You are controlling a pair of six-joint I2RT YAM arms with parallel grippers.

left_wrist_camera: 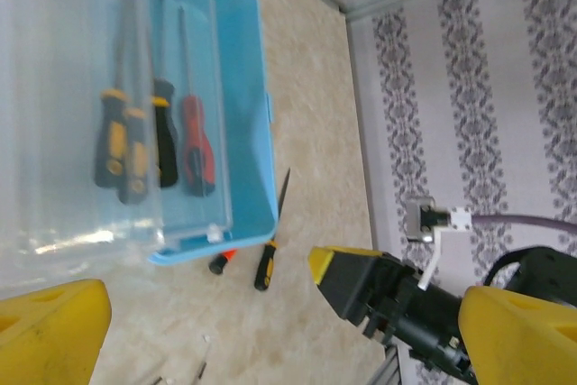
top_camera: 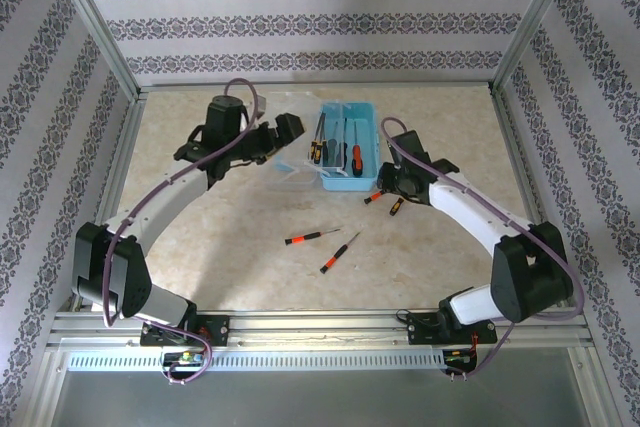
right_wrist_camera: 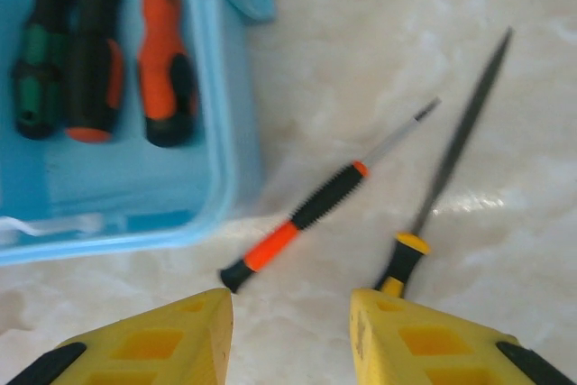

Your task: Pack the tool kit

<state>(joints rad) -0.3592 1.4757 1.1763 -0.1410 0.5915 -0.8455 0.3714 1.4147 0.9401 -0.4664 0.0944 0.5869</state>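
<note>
Toolbox point(top_camera: 346, 185) sitting near table's far edge, several screwdrivers point(top_camera: 354, 157) lying inside. Waiting outside: orange screwdriver point(right_wrist_camera: 297, 223) and file point(right_wrist_camera: 451, 146) off its near-right corner, two small drivers point(top_camera: 312, 236) mid-table. Left gripper point(left_wrist_camera: 203, 286), right gripper point(right_wrist_camera: 288, 313) both gaping, empty.

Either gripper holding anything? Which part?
Nothing held: left gripper fingers wide open; right gripper fingers apart and empty, slim yellow-handled file lying on the table just ahead.

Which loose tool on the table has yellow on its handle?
The dark file beside the blue box, by the right gripper; the three loose screwdrivers have orange-and-black handles.
</note>
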